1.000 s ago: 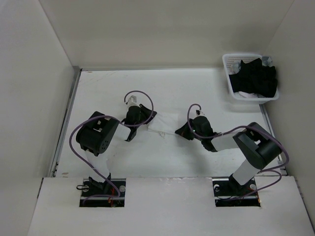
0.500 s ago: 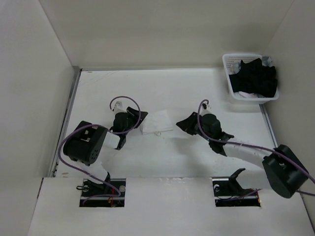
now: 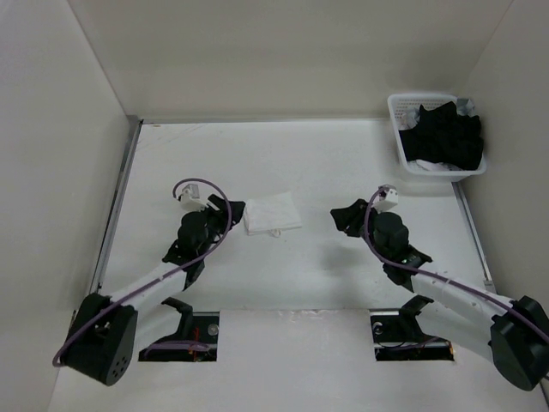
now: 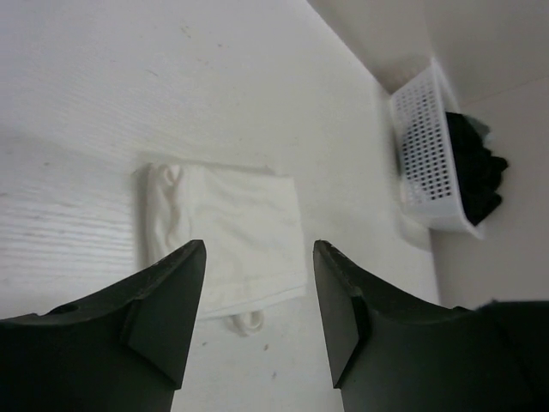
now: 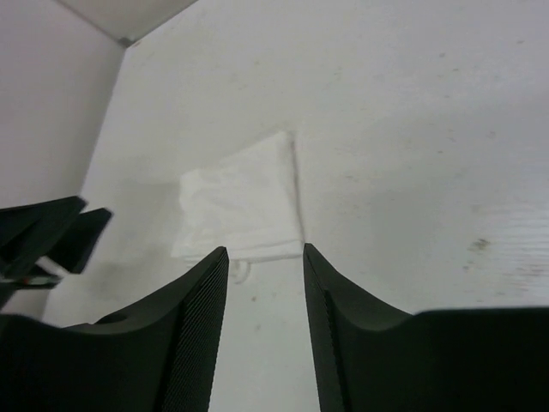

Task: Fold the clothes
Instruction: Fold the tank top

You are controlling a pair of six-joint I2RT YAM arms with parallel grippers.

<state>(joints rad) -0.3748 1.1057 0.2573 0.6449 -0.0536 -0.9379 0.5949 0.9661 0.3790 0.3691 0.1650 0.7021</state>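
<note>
So, from my end the white camisole (image 3: 273, 214) is lying folded into a small rectangle mid-table (image 3: 309, 154), with one strap loop (image 3: 276, 232) poking out at its near edge. My left gripper (image 3: 232, 209) sits just beside it, jaws spread and gripping nothing. The right gripper (image 3: 345, 215) is further off on the other side, jaws apart too. The basket (image 3: 396, 112) of black garments (image 3: 446, 136) is in the far right corner.

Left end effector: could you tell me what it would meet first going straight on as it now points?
The left end effector would most likely meet the bare table beyond the folded white camisole lying just ahead; its height above the fabric is unclear.
</note>
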